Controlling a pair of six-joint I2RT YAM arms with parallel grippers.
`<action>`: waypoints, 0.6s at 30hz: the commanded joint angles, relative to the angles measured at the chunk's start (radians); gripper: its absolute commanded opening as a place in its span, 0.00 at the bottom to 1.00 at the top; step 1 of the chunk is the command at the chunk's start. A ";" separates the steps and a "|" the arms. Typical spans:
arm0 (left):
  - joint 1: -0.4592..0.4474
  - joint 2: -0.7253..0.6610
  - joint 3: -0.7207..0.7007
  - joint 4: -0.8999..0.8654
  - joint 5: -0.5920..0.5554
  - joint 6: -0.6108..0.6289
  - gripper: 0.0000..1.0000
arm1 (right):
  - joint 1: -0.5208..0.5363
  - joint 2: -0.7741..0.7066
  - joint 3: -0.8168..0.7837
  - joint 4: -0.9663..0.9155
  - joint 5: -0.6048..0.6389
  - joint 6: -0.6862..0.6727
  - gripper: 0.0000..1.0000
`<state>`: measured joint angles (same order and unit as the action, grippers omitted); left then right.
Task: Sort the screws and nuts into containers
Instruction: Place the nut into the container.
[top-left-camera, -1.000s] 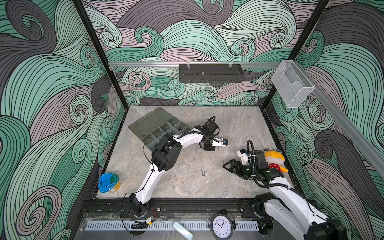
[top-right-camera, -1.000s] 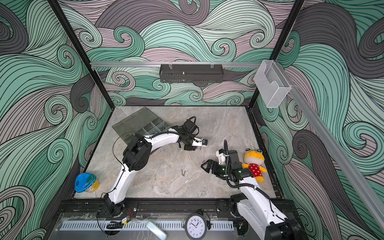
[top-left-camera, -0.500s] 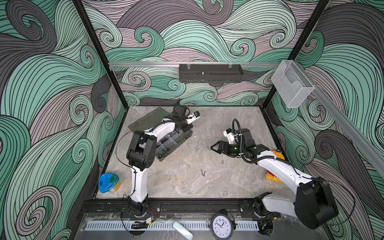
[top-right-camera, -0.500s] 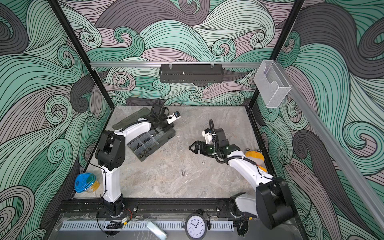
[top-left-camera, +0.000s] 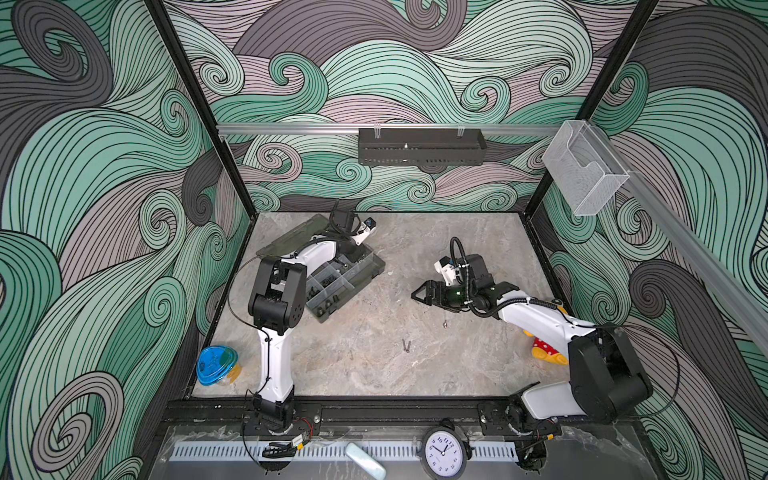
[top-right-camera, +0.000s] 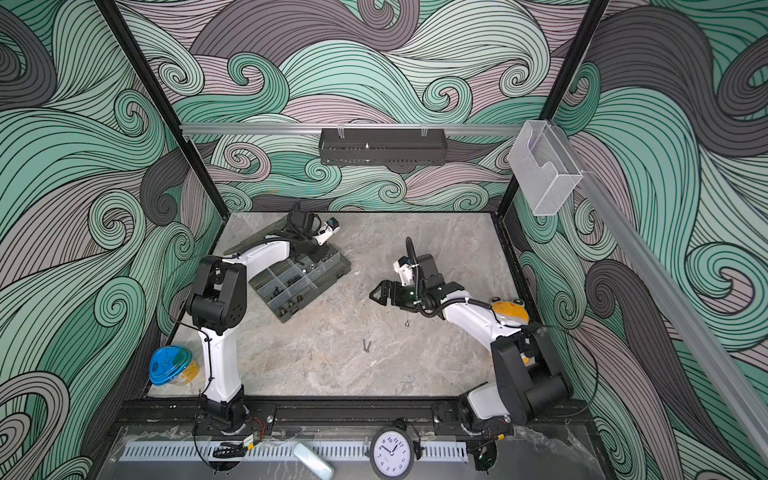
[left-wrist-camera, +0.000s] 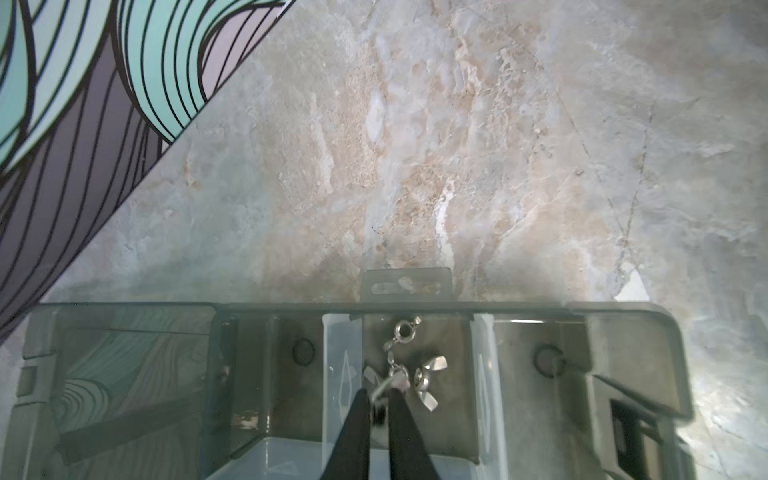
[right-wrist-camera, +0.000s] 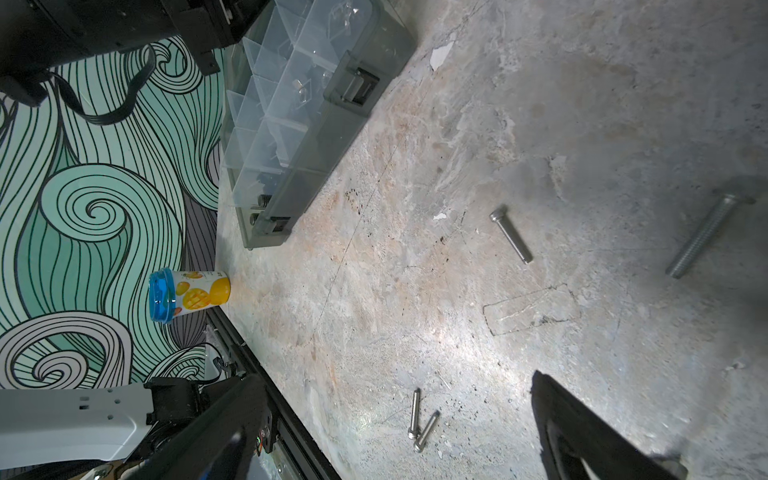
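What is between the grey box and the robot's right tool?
Nothing but bare marble table lies between the organiser box and the open right tool. Both top views show it.

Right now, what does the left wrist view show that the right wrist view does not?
Only the left wrist view: silver wing nuts lying in one compartment, at the tips of the left gripper. Only the right wrist view: four loose silver screws on the marble table and the blue-lidded tub. Both: the organiser box and the table.
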<state>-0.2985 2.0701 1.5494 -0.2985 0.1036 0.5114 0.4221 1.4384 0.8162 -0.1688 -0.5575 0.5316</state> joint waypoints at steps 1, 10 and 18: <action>0.002 -0.044 -0.030 0.019 -0.002 -0.054 0.22 | -0.012 -0.019 -0.001 -0.043 0.027 -0.025 1.00; -0.011 -0.302 -0.130 -0.104 0.104 -0.079 0.28 | -0.049 -0.099 -0.006 -0.342 0.358 -0.082 0.99; -0.089 -0.699 -0.460 -0.214 0.509 0.149 0.99 | -0.080 -0.055 -0.088 -0.343 0.377 -0.081 0.82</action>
<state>-0.3496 1.4368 1.1950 -0.4103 0.4259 0.5426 0.3424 1.3602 0.7330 -0.4820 -0.2161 0.4660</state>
